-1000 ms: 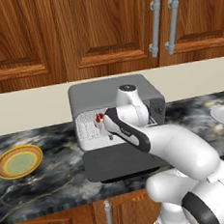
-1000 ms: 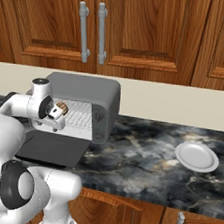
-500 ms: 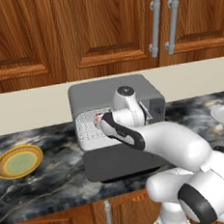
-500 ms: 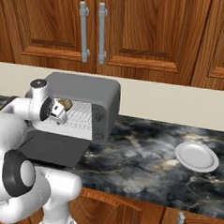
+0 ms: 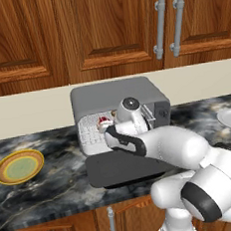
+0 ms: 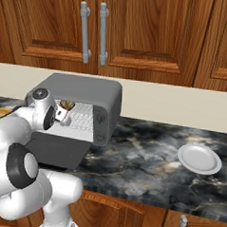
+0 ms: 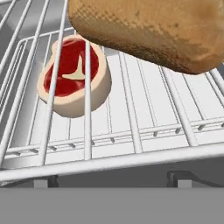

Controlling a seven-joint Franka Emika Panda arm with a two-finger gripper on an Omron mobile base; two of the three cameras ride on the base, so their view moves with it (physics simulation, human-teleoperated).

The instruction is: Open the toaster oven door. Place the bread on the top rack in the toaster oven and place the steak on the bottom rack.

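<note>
Black marble counter [image 6: 146, 160], wood cabinets [image 5: 104, 33], toaster oven [image 6: 88, 92] open.

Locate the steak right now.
The steak lies on the bottom rack inside the toaster oven, seen in the hand view through the top rack's wires, below and left of the bread.
</note>
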